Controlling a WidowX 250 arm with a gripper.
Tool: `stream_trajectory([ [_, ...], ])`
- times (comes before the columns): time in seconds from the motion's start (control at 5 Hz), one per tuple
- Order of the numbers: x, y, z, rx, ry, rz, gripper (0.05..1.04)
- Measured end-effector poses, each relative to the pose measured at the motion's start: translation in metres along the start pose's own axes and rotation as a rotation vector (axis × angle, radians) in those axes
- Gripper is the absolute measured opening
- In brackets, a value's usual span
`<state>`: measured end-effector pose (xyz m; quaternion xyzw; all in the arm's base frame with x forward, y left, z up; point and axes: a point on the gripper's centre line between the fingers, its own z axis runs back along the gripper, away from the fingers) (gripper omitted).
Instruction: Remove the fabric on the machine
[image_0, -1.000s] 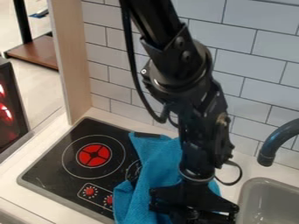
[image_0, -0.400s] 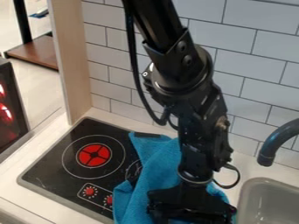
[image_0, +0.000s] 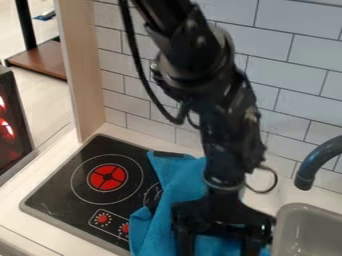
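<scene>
Shifted a little, the arm (image_0: 227, 122) now hangs its gripper (image_0: 219, 246), jaws spread, over the blue cloth (image_0: 177, 187) — soft, light stuff, I'd guess, best pinched by a fold.

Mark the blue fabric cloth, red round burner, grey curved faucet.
Blue fabric cloth (image_0: 175, 182): camera view, upper part.
Red round burner (image_0: 107, 177): camera view, centre.
Grey curved faucet (image_0: 308, 173): camera view, lower spout.

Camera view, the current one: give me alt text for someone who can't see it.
A black robot gripper hangs with its fingers apart over a blue cloth draped across the right side of a black toy stovetop with a red burner. A gray sink and dark faucet are at picture right, with pale wall tiles behind.
</scene>
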<state>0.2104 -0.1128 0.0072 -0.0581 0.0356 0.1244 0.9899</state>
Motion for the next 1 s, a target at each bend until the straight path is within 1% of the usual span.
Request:
stream_trajectory([
  [0.2,0.013,-0.003,0.02,-0.062,-0.011,0.032,0.999],
  [0.4,0.021,-0.004,0.044,-0.122,-0.027,0.062,0.999],
  [0.6,0.028,-0.003,0.062,-0.162,-0.061,0.082,0.999],
  [0.8,0.034,0.001,0.068,-0.163,-0.076,0.099,0.999],
  [1.0,0.035,0.001,0.068,-0.163,-0.076,0.102,0.999],
])
